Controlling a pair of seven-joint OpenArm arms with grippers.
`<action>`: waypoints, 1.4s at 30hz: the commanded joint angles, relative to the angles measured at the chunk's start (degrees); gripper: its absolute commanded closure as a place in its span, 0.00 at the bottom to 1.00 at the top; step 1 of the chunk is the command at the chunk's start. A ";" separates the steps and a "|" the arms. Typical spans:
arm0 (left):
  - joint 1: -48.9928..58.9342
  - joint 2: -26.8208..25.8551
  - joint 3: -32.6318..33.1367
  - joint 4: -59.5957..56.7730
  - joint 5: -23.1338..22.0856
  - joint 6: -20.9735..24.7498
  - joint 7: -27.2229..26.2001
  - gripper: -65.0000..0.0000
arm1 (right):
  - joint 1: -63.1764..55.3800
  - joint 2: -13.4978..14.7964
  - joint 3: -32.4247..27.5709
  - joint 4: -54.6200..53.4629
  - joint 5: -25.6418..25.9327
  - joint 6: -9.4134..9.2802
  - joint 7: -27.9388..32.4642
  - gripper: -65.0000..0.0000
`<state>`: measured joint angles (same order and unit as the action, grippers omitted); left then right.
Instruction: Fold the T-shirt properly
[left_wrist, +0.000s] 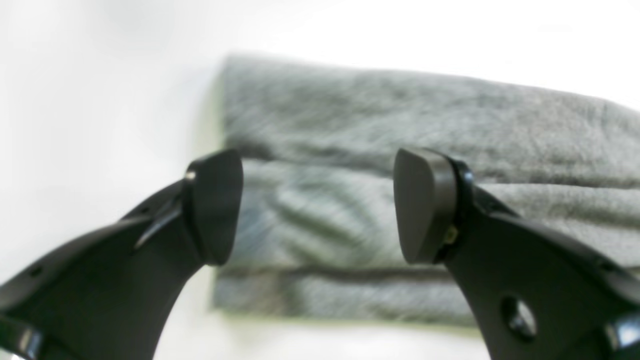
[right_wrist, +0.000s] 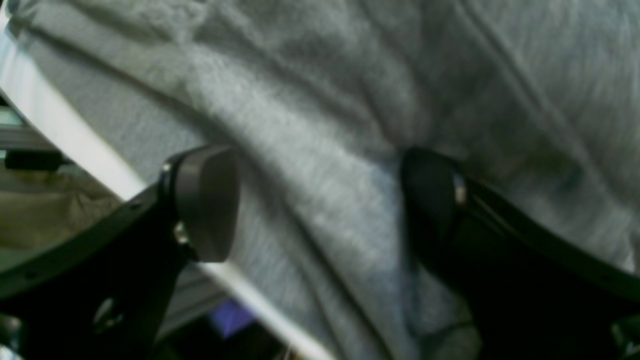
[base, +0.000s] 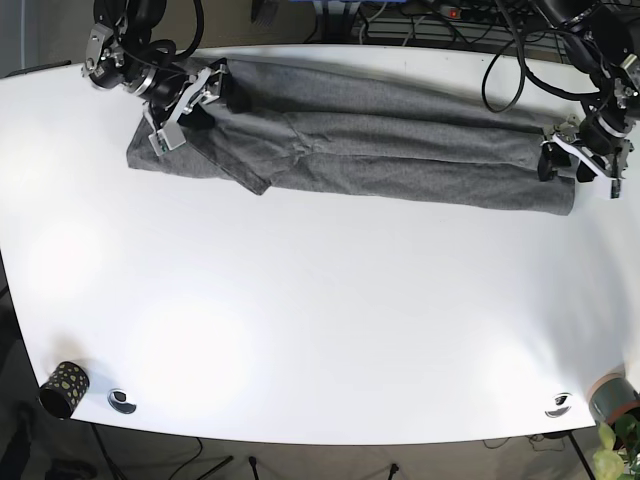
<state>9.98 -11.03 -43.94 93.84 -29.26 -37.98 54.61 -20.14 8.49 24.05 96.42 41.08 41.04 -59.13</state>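
Folding step: T-shirt (base: 380, 140) lies as a long narrow band across the far side of the bench (base: 320, 320).
Left gripper (left_wrist: 318, 205): spread, poised at one end.
Right gripper (right_wrist: 320, 202): spread, over the other end's cloth.
Next: probably pinch both ends, then fold crosswise.

One T-shirt (base: 400, 150), two arms, one patterned cup (base: 62, 387), one plant (base: 618, 440)
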 joint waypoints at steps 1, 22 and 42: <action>-0.44 -1.24 -1.99 0.97 -4.20 0.04 1.26 0.31 | 1.72 0.43 0.08 -1.08 -4.29 -1.04 -0.87 0.25; 0.09 -3.35 -2.78 -9.49 -6.74 -2.02 4.69 0.10 | 13.68 -0.01 -5.99 -1.34 -16.86 -1.04 -0.87 0.25; 0.00 -3.35 2.14 -17.23 -6.57 -2.02 4.60 1.00 | 13.24 -0.01 -5.64 -1.34 -16.77 -1.04 -0.87 0.25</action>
<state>9.91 -13.85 -41.87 75.94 -37.36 -40.34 57.19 -7.38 7.94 18.28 94.32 23.92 39.92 -60.27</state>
